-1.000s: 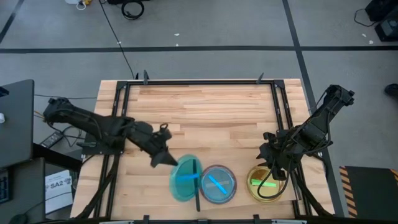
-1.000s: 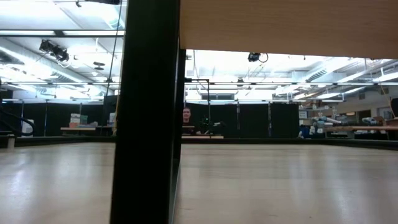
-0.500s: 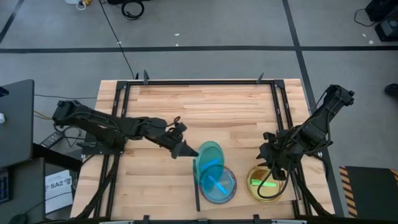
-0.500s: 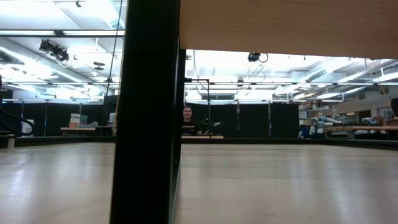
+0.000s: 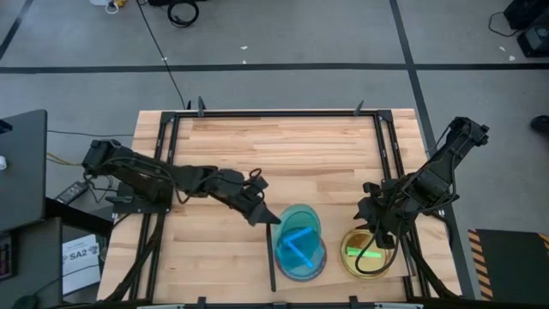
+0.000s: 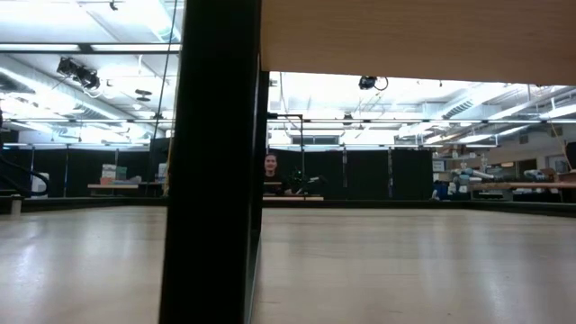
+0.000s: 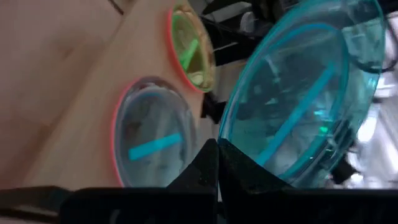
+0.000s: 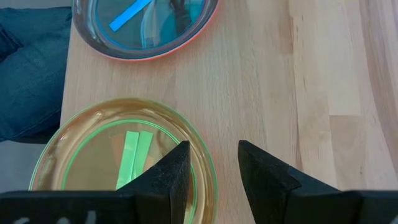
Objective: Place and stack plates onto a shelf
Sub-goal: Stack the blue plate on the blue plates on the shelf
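Left claw point(image 5: 266, 216) grips teal plate point(image 5: 300, 232).

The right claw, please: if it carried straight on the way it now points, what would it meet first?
Most likely the green-and-yellow plate stack: the right claw, open and empty, points down at that stack's rim, with bare tabletop just beyond. How high it hangs above the rim is unclear, so the board itself could come first.
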